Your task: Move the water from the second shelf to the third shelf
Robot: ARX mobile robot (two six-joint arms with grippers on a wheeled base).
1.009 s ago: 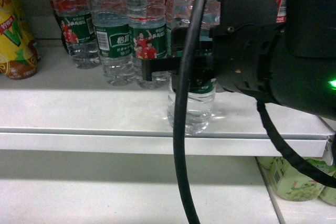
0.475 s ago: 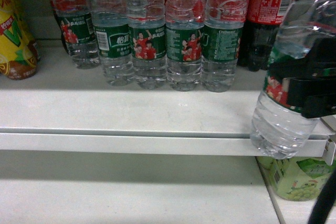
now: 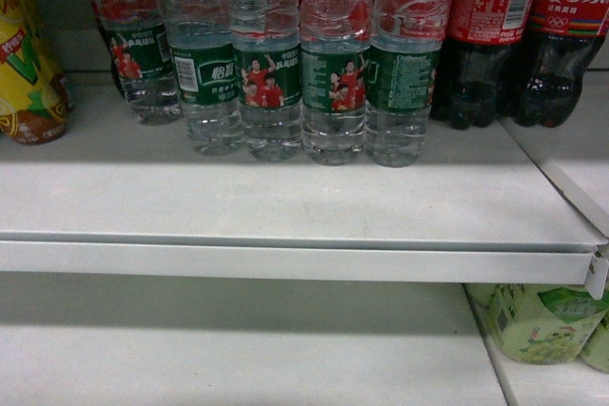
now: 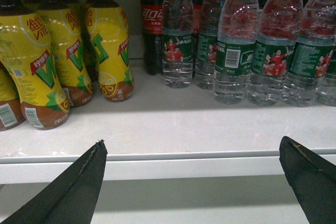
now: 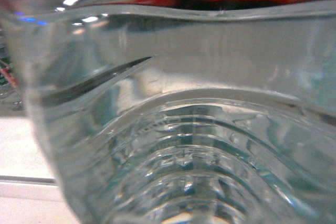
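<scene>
Right claw: fingers not visible; its wrist view is filled by a ribbed clear water bottle (image 5: 178, 145) pressed close to the lens, so probably gripped, but cannot tell. Out of the head view. Left claw (image 4: 194, 182) spread wide, empty, before the shelf (image 4: 173, 129). Six more water bottles (image 3: 271, 64) stand there. Judgement: carry upright, clear the shelf lip, then lower.

1. Head view: five water bottles (image 3: 334, 54) stand in a row on the shelf (image 3: 285, 202).
2. Two cola bottles (image 3: 485, 35) stand at their right.
3. Left wrist view: at least four yellow juice bottles (image 4: 110, 40); more behind cannot be counted.
4. Below: two pale green bottles (image 3: 538, 320), partly visible.
</scene>
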